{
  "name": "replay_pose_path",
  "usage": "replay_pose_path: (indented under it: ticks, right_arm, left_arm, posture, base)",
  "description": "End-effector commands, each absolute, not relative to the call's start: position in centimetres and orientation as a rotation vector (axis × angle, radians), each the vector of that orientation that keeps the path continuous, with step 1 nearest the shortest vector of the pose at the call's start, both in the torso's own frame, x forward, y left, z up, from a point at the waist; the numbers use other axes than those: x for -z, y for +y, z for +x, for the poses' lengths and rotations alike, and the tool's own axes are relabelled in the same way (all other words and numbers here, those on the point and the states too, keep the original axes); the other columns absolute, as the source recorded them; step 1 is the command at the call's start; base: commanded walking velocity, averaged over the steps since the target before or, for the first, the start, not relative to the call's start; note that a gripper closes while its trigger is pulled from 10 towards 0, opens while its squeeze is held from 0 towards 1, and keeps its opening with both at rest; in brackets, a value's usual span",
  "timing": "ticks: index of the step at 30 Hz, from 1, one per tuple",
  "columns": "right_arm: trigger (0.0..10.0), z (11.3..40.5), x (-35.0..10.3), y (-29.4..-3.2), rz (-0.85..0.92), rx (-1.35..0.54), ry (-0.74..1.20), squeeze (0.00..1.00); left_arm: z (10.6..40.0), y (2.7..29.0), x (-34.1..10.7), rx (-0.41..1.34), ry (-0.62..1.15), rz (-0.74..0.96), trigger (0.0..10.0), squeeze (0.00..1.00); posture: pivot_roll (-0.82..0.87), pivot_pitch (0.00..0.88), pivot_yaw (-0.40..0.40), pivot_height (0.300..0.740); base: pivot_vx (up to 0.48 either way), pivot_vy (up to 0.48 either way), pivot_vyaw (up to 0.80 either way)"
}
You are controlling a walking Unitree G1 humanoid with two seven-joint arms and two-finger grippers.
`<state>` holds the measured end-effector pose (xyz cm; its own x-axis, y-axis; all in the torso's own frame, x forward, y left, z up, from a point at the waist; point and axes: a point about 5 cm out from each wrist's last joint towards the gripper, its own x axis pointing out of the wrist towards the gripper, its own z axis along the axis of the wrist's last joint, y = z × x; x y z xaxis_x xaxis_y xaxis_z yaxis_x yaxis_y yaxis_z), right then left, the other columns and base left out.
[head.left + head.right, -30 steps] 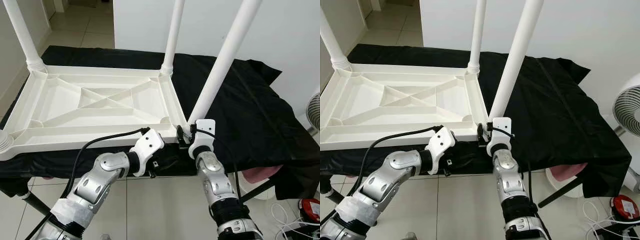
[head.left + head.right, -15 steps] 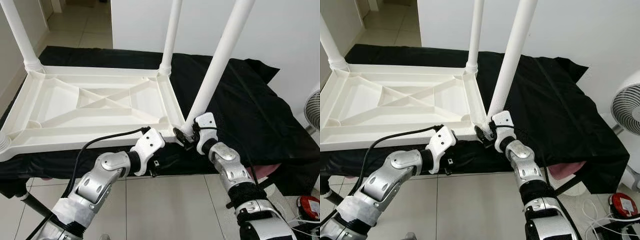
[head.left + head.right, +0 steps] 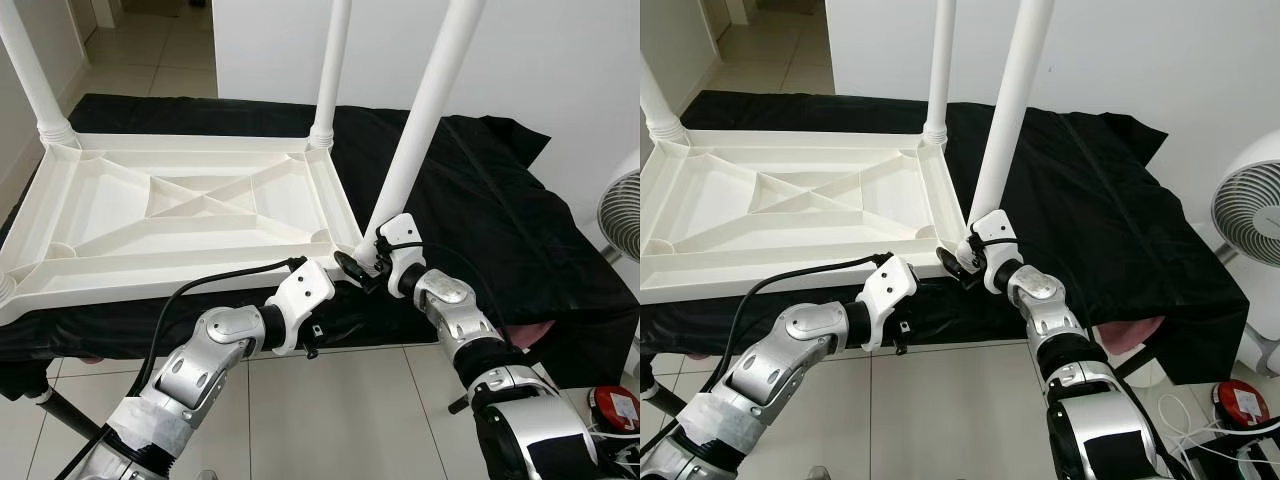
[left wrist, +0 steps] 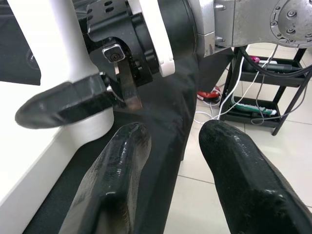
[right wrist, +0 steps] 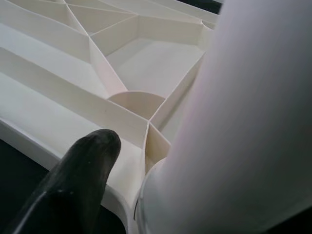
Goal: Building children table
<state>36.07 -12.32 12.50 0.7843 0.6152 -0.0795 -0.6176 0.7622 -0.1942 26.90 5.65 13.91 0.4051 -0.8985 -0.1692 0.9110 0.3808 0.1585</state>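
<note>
The right gripper (image 3: 362, 270) clasps the table leg (image 3: 424, 112) at the upturned tabletop's (image 3: 180, 210) corner, while the left gripper (image 4: 170, 180) is unclenched beside it.

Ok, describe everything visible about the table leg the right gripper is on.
The table leg is a smooth white plastic tube, tilted, its foot seated in the near right corner socket of the upturned white tabletop. Its top runs out of frame. The right gripper grips its base, jaws either side; the tabletop lies on black cloth.

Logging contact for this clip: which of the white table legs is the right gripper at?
The near-right leg, leaning, at the tabletop's corner nearest the robot; right gripper sits at its base.
</note>
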Motion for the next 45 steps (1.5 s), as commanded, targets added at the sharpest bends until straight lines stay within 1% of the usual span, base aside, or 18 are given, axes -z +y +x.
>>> replay_pose_path:
  ticks: [1,2,14,15,18,23,26,29,35,38,39,41,45]
  right_arm:
    - [3.1,36.3,-13.2,-11.6,-0.222,-0.708,-0.017,0.00]
    - [0.0,36.3,-13.1,-11.7,-0.213,-0.717,-0.017,0.00]
    - [0.0,35.8,-12.0,-13.0,-0.177,-0.699,-0.006,0.00]
    - [10.0,35.7,-11.7,-13.3,-0.169,-0.671,0.005,0.00]
    - [10.0,35.6,-11.1,-13.6,-0.147,-0.581,0.027,0.00]
    - [10.0,35.6,-10.8,-13.6,-0.127,-0.509,0.038,0.00]
    - [10.0,35.5,-10.5,-13.4,-0.071,-0.396,0.055,0.00]
    - [10.0,35.1,-10.5,-12.9,0.005,-0.261,0.047,0.00]
    - [10.0,34.2,-10.5,-11.7,0.066,-0.156,0.035,0.00]
    - [10.0,33.8,-10.6,-11.3,0.101,-0.052,0.022,0.00]
    - [10.0,33.8,-10.6,-11.3,0.101,-0.052,0.022,0.00]
    - [10.0,33.6,-10.9,-11.0,0.141,0.012,0.017,0.00]
    - [10.0,33.4,-11.5,-10.3,0.159,0.005,0.020,0.00]
  left_arm:
    - [26.6,5.4,-14.1,1.195,0.056,0.243,10.0,0.00]
    - [26.5,5.4,-14.1,1.195,0.056,0.242,10.0,0.00]
    - [26.4,5.1,-14.0,1.204,0.057,0.237,10.0,0.00]
    - [26.4,5.1,-14.0,1.205,0.058,0.236,10.0,0.00]
    - [26.4,5.1,-13.9,1.204,0.060,0.237,10.0,0.00]
    - [26.5,5.1,-13.7,1.191,0.062,0.238,10.0,0.00]
    - [26.6,5.2,-13.6,1.174,0.058,0.235,10.0,0.00]
    - [27.0,5.5,-13.7,1.136,0.048,0.236,10.0,0.00]
    - [27.6,6.0,-13.9,1.089,0.031,0.259,10.0,0.00]
    - [28.3,6.2,-14.3,1.046,0.008,0.262,10.0,0.00]
    - [28.3,6.2,-14.3,1.046,0.008,0.262,10.0,0.00]
    - [28.7,6.3,-14.8,1.013,-0.013,0.240,10.0,0.00]
    - [29.2,6.5,-15.0,0.975,-0.027,0.232,10.0,0.00]
  posture:
    - [0.06,0.000,-0.108,0.740]
    - [0.06,0.000,-0.108,0.740]
    - [0.04,0.000,-0.102,0.740]
    - [0.04,0.000,-0.103,0.740]
    - [0.04,0.004,-0.104,0.740]
    - [0.04,0.004,-0.105,0.740]
    - [0.04,0.006,-0.108,0.740]
    - [0.04,0.005,-0.112,0.740]
    - [0.04,0.005,-0.116,0.740]
    - [0.04,0.000,-0.117,0.740]
    - [0.04,0.000,-0.117,0.740]
    - [0.04,0.000,-0.117,0.740]
    - [0.04,0.000,-0.118,0.740]
  base:
    - [0.000,0.000,0.00]
    - [0.000,0.000,0.00]
    - [0.000,0.000,0.00]
    - [0.000,0.000,0.00]
    - [0.000,0.000,0.00]
    - [0.000,0.000,0.00]
    - [0.000,0.000,0.00]
    - [0.000,0.000,0.00]
    - [0.000,0.000,0.00]
    - [0.000,0.000,0.00]
    - [0.000,0.000,0.00]
    - [0.000,0.000,0.00]
    - [0.000,0.000,0.00]
